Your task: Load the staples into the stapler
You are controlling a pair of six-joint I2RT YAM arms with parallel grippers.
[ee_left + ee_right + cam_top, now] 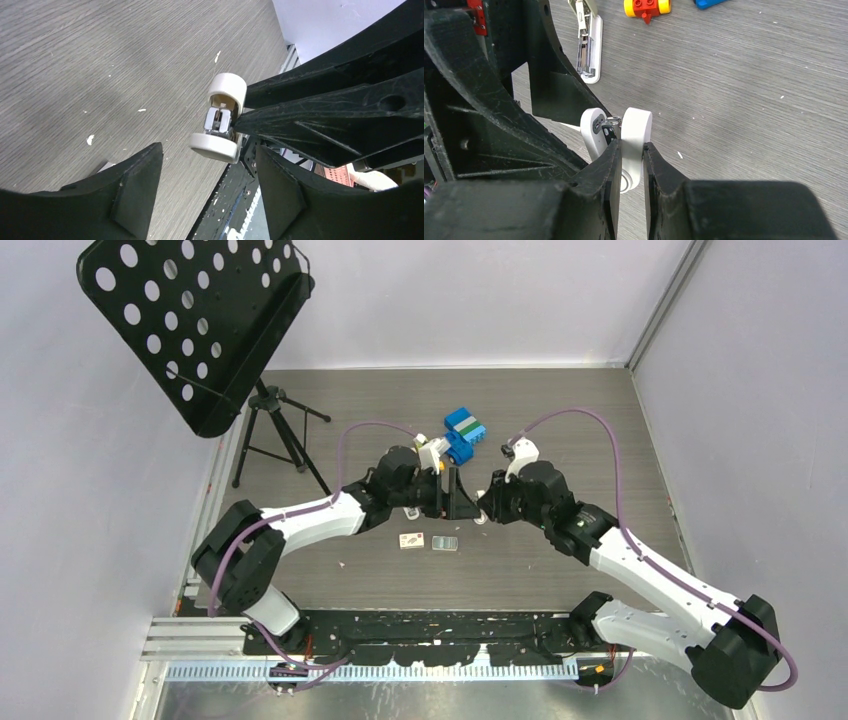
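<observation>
The stapler [430,453] is small and white with a grey-beige top. It lies opened on the table beside the toy blocks, and the right wrist view shows it [589,47] with its metal channel exposed. The staples [445,543] are a small silvery strip on the table in front of the arms. My right gripper [631,150] is shut on a small white claw-shaped piece [636,137], held well above the table. In the left wrist view that piece [223,120] sits ahead of my open, empty left gripper [207,182]. The two grippers meet at the table's middle [465,502].
A small whitish box [411,539] lies left of the staples. Blue and green blocks [465,428] and a yellow and red block [647,7] sit behind the stapler. A black music stand on a tripod [272,425] is at the far left.
</observation>
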